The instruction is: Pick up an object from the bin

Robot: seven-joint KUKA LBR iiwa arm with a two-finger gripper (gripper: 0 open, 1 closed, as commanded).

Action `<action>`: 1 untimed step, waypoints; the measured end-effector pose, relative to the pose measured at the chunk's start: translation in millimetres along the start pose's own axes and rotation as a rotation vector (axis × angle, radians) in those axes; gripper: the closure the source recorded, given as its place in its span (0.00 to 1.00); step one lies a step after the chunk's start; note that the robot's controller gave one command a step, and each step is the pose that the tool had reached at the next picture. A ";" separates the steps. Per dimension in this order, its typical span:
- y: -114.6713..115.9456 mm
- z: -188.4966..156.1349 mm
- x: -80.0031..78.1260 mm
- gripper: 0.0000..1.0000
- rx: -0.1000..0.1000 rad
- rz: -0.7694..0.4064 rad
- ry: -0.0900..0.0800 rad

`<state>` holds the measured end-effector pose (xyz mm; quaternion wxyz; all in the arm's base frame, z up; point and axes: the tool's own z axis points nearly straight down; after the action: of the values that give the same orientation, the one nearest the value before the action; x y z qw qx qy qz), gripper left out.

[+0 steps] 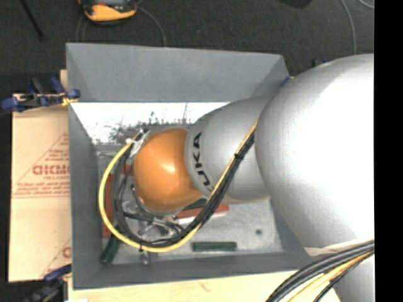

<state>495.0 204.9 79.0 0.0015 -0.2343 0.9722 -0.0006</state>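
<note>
Closest to my camera, the big rounded silver arm link (pixel 321 143) is reaching in from the right and dipping into the grey metal bin (pixel 170 74). At its end the glossy orange dome cover (pixel 160 168) is sitting over the left half of the bin floor, with a yellow cable (pixel 104 187) looping round its left side and under it. The jaws are hanging somewhere below that dome, among the tangled metal wrist parts (pixel 146 228). I cannot tell whether they are spread or closed, or whether they are gripping anything.

A flat red-brown piece (pixel 211 211) is lying directly under the wrist, its edge poking out on the right of the dome, so it is lying nearest the jaws. A dark green flat bar (pixel 214 246) is resting near the front wall, to the right of the wrist parts and apart from them. A dark green stubby piece (pixel 109 251) is leaning in the front left corner, just beside the yellow loop.
</note>
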 end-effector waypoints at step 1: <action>54.3 11.9 -30.4 1.00 0.016 -0.057 0.023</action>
<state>497.4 267.1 67.1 -0.0080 -0.2620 0.9650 -0.0111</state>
